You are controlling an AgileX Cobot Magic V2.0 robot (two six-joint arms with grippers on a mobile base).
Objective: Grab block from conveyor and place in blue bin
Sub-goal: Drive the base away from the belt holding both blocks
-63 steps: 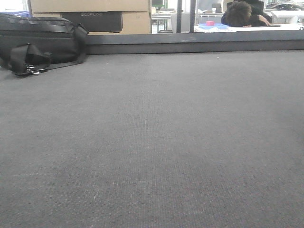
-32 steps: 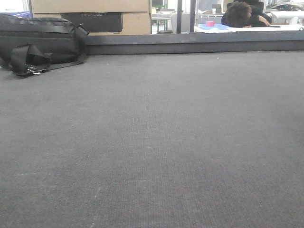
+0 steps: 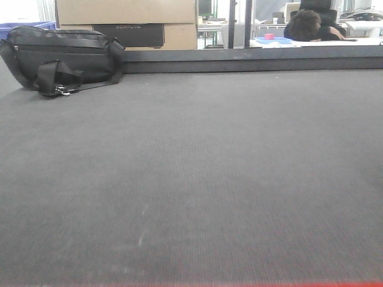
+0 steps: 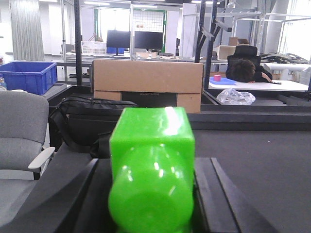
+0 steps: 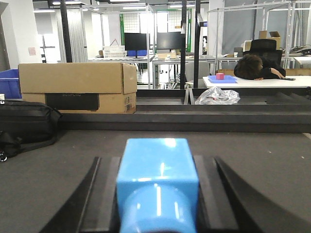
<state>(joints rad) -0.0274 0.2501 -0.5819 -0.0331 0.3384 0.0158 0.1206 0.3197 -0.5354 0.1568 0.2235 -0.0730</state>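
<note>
So the left end effector [image 4: 151, 167] pinches a green block [image 4: 151, 141], right end effector [image 5: 156, 167] a blue block [image 5: 156, 158]; I'd get above the rim of the blue bin [image 4: 24, 80] before releasing.

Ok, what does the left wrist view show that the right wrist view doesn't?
Only the left wrist view: a glossy bright green plastic block gripped by the left gripper, and a grey padded chair at the left edge. Only the right wrist view: a glossy light blue plastic block gripped by the right gripper. Both: the dark grey woven conveyor belt, the brown cardboard box, the black fabric bag, the bright blue plastic bin (just a sliver at the right view's left edge), and a dark-haired person slumped over a white desk.
</note>
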